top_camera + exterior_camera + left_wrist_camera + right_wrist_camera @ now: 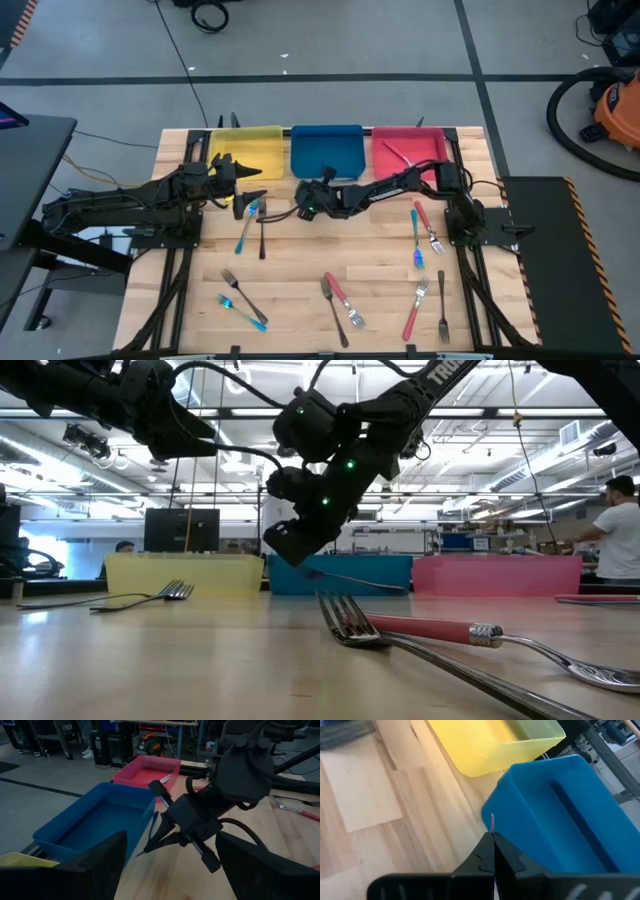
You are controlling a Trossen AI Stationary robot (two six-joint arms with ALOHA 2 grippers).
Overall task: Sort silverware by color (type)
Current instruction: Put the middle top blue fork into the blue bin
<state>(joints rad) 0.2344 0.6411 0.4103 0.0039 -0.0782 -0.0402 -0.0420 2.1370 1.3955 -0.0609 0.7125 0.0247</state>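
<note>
My right gripper [300,193] is shut on a thin fork [360,580] just in front of the blue bin's [327,150] near left corner; I cannot tell the fork's colour. My left gripper [245,188] is open and empty, close to the right gripper's left, in front of the yellow bin [245,150]. The left wrist view shows the right gripper [165,837] between the left's spread fingers. One fork [400,152] lies in the red bin [410,150]. Several blue, red and dark forks lie flat on the table. My right gripper pinches the fork between its two shut fingers. Only a thin sliver of it [492,822] shows beyond the fingertips in the right wrist view. In the low view the fork's long end [385,584] sticks out sideways from the fingers, nearly level and clear of the table.
A blue fork [245,230] and a dark fork [262,235] lie just below both grippers. More forks lie at the near left [238,295], near middle [340,300] and right [425,230]. The three bins stand in a row along the far edge.
</note>
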